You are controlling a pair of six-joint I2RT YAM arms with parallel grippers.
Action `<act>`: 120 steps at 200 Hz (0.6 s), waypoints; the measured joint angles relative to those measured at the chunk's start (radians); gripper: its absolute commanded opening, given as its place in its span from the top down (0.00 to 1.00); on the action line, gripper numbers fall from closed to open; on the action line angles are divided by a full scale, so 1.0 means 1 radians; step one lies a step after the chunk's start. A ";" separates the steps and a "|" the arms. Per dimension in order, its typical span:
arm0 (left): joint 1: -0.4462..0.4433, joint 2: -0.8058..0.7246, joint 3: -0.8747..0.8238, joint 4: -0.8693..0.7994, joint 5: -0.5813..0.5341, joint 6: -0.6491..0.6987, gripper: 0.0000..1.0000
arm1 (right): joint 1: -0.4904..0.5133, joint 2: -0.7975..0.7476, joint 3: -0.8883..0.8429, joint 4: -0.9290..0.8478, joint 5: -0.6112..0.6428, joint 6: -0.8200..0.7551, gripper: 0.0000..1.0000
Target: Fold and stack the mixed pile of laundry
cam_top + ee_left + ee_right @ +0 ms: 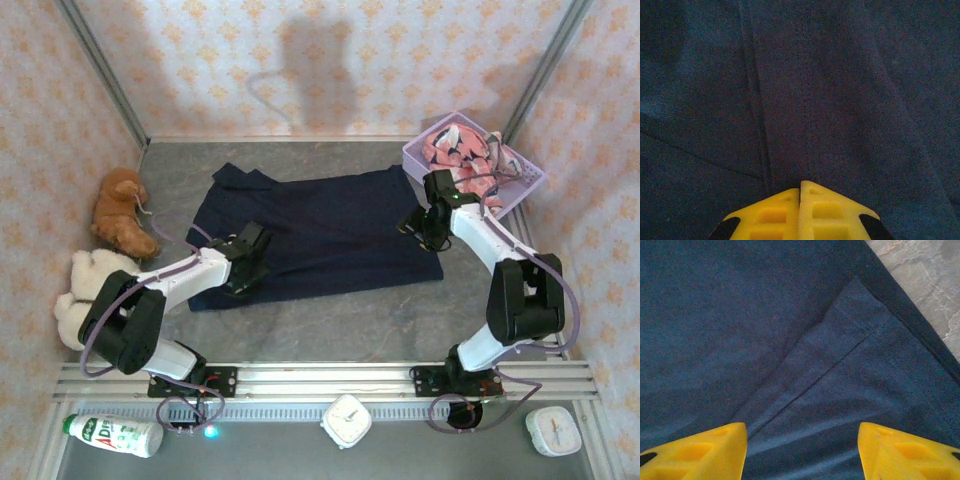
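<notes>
The large dark navy garment (330, 235) lies spread flat across the middle of the table. My left gripper (250, 262) hangs over its left part. In the left wrist view that gripper (800, 186) is shut, tips touching just above a seam in the navy cloth (840, 90), with no cloth showing between them. My right gripper (425, 228) is over the garment's right edge. It stands open (802, 440) above a turned-over hem of the navy cloth (840, 355). The salmon-pink shark-print garment (455, 150) lies bunched in the basket.
The lavender lattice basket (522, 188) stands at the back right, just behind the right arm. A brown plush toy (122, 212) and a cream one (85, 290) sit at the left wall. Bare grey table (925, 270) borders the garment's right edge. A bottle (115, 435) and two clocks (346, 420) lie below the rail.
</notes>
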 measured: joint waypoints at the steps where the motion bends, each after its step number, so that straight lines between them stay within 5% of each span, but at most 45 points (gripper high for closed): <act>1: 0.000 0.000 0.000 0.000 -0.001 0.000 1.00 | 0.000 0.000 0.000 0.000 0.000 0.000 0.39; 84: 0.000 0.037 -0.002 0.001 -0.005 0.003 0.82 | 0.000 -0.012 -0.016 0.000 0.008 0.000 0.39; 120: 0.000 0.045 -0.002 0.005 -0.005 0.003 0.82 | 0.000 -0.012 -0.016 0.000 0.008 0.000 0.39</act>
